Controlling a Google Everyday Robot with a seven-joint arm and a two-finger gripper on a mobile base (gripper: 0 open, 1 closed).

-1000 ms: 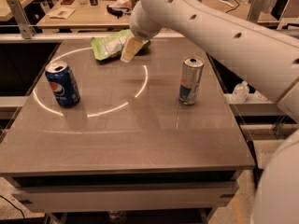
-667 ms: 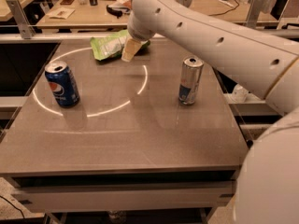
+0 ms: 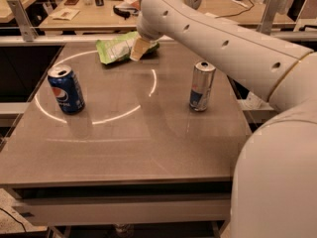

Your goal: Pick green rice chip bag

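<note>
The green rice chip bag (image 3: 116, 50) lies flat and crumpled on the far part of the counter (image 3: 148, 152), in the upper part of the frame, left of centre.

Starting at the left edge, the blue Pepsi can (image 3: 66, 89) stands upright at the middle left, well apart from the bag and nearer the camera. A thin ring of reflected light (image 3: 124, 115) curves across the counter from behind that can toward the centre.

Next comes the bag itself, light green with white patches, its long side running left to right. My gripper (image 3: 140, 48) is at its right end, in the upper middle of the frame; a tan tip of it shows against the foil. Whether it is spread or closed on the bag I cannot tell, since my wrist covers the rest.

Right of centre, the slim silver-and-blue can (image 3: 201, 86) stands upright, apart from the bag and from my gripper.

My white arm (image 3: 223, 43) slants from the upper middle down to the right, filling the lower right corner.
</note>
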